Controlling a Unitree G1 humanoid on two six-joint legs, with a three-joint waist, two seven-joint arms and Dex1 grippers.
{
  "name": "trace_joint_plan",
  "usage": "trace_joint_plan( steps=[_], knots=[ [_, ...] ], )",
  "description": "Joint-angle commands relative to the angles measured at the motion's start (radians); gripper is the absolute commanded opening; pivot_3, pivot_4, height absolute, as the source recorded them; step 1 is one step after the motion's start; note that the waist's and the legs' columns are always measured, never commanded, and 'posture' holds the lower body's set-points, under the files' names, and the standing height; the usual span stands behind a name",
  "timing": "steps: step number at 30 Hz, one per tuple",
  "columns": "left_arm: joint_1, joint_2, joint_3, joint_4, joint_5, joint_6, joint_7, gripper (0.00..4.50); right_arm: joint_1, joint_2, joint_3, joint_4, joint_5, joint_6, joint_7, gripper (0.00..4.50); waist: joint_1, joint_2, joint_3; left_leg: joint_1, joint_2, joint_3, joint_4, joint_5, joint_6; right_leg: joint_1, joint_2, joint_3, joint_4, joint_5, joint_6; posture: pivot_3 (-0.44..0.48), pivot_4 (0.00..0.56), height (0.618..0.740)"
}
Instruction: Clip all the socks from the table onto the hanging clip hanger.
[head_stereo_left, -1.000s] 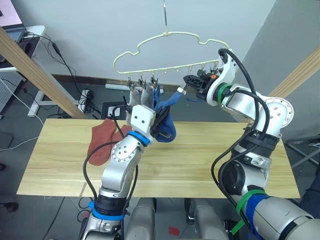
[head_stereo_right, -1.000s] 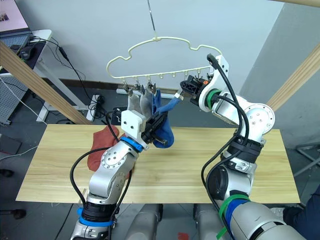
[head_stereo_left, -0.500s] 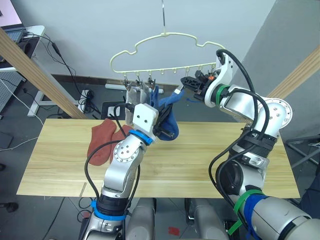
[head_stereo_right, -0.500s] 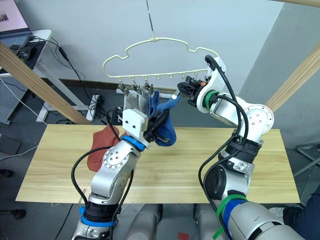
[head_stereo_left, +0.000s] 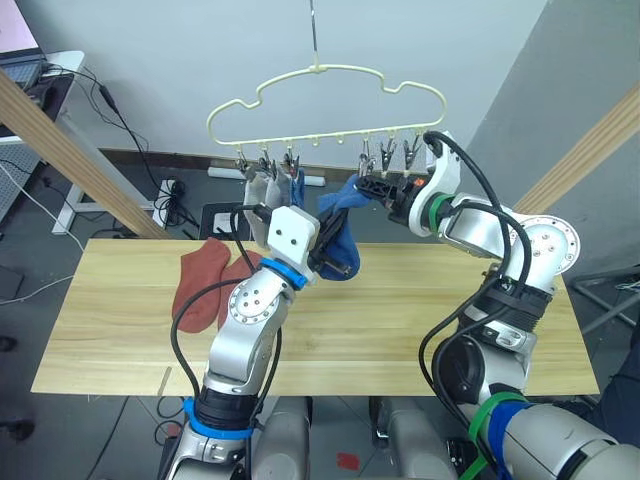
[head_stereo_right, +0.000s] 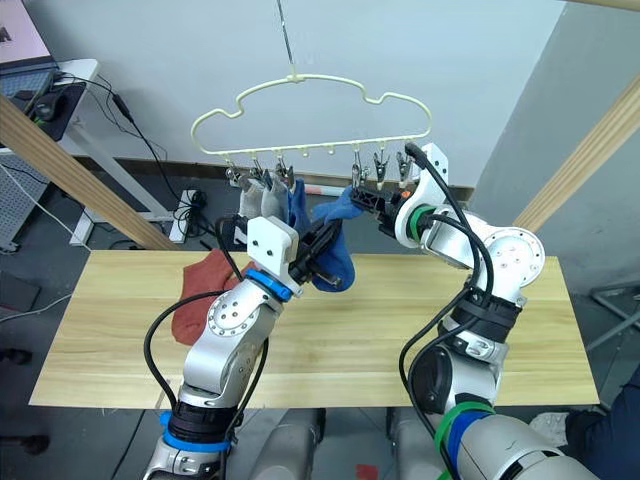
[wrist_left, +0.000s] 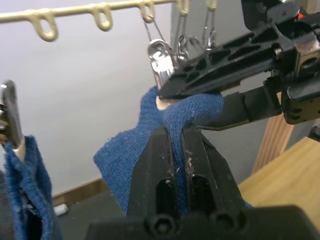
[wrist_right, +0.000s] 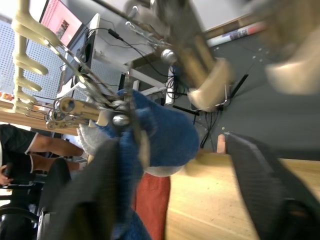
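My left gripper is clamped on the blue sock, held up under the clip hanger. My right gripper is spread around a clip. If the hanger swings, that cuff could slip out before the clip bites.

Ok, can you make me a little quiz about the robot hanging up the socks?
1. How many rust-red socks lie on the table?
2. True or false: the left gripper is empty.
3. What already hangs from the clip hanger? A) two grey socks and one blue sock; B) two rust-red socks; C) nothing.

Key:
1. Two.
2. False: its jaws are shut on the second blue sock.
3. A.
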Motion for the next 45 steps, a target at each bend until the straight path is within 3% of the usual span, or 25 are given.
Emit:
trace_joint_plan(
  steps=[1,6,13,18,22,24,27,28,30,31,33,35,38,45],
  knots=[
    [0.01,0.007,-0.003,-0.049,-0.032,0.016,-0.024,0.0,0.003,-0.008,-0.016,-0.12,0.077,-0.001,0.043,4.44,0.0,0.0,0.0,-0.001,0.0,0.0,0.0,0.0,0.0,0.0,0.0,0.0,0.0,0.0,0.0,0.146,0.267,0.74],
    [-0.015,0.021,0.005,-0.01,-0.076,0.067,-0.065,0.0,0.04,0.002,-0.069,-0.281,0.259,0.087,0.075,4.44,-0.002,0.0,-0.001,-0.002,0.0,0.0,0.0,0.0,-0.001,-0.001,0.0,0.0,0.0,0.0,0.0,0.119,0.257,0.74],
    [-0.083,0.033,0.064,0.076,-0.208,0.196,-0.14,1.89,0.235,-0.182,0.123,-0.486,0.287,0.016,0.171,4.5,-0.011,0.001,-0.003,-0.003,-0.001,0.0,0.002,0.0,0.001,-0.001,0.0,0.0,0.0,0.0,0.0,0.09,0.28,0.74],
    [-0.058,0.109,0.122,0.064,-0.278,0.318,-0.168,3.36,0.371,-0.323,0.342,-0.557,0.133,-0.188,0.258,4.5,-0.039,0.001,-0.003,-0.002,-0.001,0.001,0.002,0.0,0.0,-0.001,0.002,-0.001,0.0,0.0,0.001,0.101,0.307,0.74],
    [0.007,0.225,0.157,-0.032,-0.322,0.436,-0.183,4.44,0.486,-0.441,0.555,-0.564,-0.128,-0.43,0.277,4.5,-0.054,0.001,-0.003,0.0,0.0,0.001,0.001,0.0,0.0,-0.001,0.002,0.0,0.0,0.0,0.001,0.133,0.317,0.74],
    [0.027,0.252,0.166,-0.087,-0.249,0.445,-0.085,4.49,0.522,-0.477,0.633,-0.538,-0.28,-0.57,0.253,4.33,-0.049,0.001,-0.002,-0.001,0.0,0.001,0.001,0.0,0.0,-0.001,0.002,-0.001,0.0,-0.002,0.004,0.152,0.32,0.74],
    [0.028,0.27,0.195,-0.122,-0.222,0.504,0.0,4.5,0.55,-0.483,0.712,-0.511,-0.413,-0.706,0.253,3.63,-0.039,0.0,-0.002,0.0,0.001,0.001,0.001,0.001,-0.001,0.0,0.001,0.0,0.0,-0.003,0.006,0.163,0.324,0.74],
    [0.019,0.286,0.227,-0.129,-0.271,0.491,-0.053,4.5,0.548,-0.469,0.74,-0.501,-0.453,-0.736,0.239,3.26,-0.038,0.0,-0.002,0.0,0.0,0.001,0.001,0.001,-0.001,0.0,0.001,0.001,0.0,-0.003,0.007,0.169,0.326,0.74],
    [-0.005,0.318,0.297,-0.132,-0.401,0.53,-0.15,4.5,0.544,-0.431,0.777,-0.485,-0.517,-0.79,0.212,3.26,-0.034,0.0,-0.002,0.0,0.001,0.001,0.001,0.002,-0.002,0.0,0.001,0.001,0.0,-0.003,0.007,0.179,0.326,0.74],
    [-0.008,0.337,0.319,-0.137,-0.437,0.528,-0.188,4.5,0.542,-0.407,0.789,-0.481,-0.537,-0.816,0.207,3.01,-0.031,0.0,-0.002,0.0,0.001,0.001,0.001,0.004,-0.005,0.0,0.001,0.001,0.0,-0.003,0.007,0.184,0.326,0.74],
    [-0.001,0.388,0.328,-0.149,-0.442,0.49,-0.249,4.5,0.54,-0.37,0.811,-0.467,-0.575,-0.844,0.202,2.73,-0.024,0.0,-0.002,0.0,0.001,0.0,0.001,0.005,-0.007,0.0,0.001,0.0,0.0,-0.003,0.007,0.186,0.327,0.74],
    [0.003,0.432,0.334,-0.174,-0.468,0.462,-0.315,4.5,0.536,-0.338,0.826,-0.447,-0.609,-0.86,0.197,2.06,-0.02,0.0,-0.002,0.0,0.001,-0.001,0.0,0.005,-0.008,0.0,0.001,-0.001,0.0,-0.003,0.007,0.19,0.328,0.74],
    [-0.009,0.464,0.365,-0.205,-0.572,0.492,-0.375,4.5,0.523,-0.3,0.834,-0.419,-0.65,-0.887,0.194,2.06,-0.013,0.0,-0.002,0.0,0.002,0.0,0.0,0.005,-0.008,0.0,0.001,0.0,-0.001,-0.002,0.006,0.192,0.327,0.74],
    [-0.022,0.504,0.358,-0.239,-0.58,0.442,-0.39,4.5,0.446,-0.193,0.812,-0.28,-0.747,-0.98,0.152,2.06,-0.005,0.001,-0.002,0.0,0.002,0.0,0.0,0.005,-0.008,0.0,0.0,0.0,-0.001,-0.002,0.005,0.209,0.326,0.74]
  ],
)
